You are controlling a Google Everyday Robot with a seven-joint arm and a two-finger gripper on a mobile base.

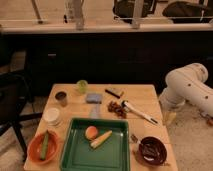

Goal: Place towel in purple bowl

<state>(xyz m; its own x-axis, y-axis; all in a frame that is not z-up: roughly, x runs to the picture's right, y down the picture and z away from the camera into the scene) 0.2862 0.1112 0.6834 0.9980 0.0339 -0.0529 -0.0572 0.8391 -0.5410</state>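
Note:
The towel [93,98] is a small blue-grey folded cloth lying flat on the wooden table [150,97], near the middle of its far half. The purple bowl [152,150] is dark and stands at the table's front right corner, with something dark inside it. My white arm [189,89] hangs to the right of the table, off its edge and well away from the towel. My gripper is in view just past the right edge of the table.
A green tray [75,155] at the front centre holds an orange fruit [91,132] and a yellow piece [101,139]. An orange bowl [34,152] sits front left. A white cup [51,116], brown cup [61,98], green cup [82,86], brown cluster [117,107] and long white utensil [140,112] surround the towel.

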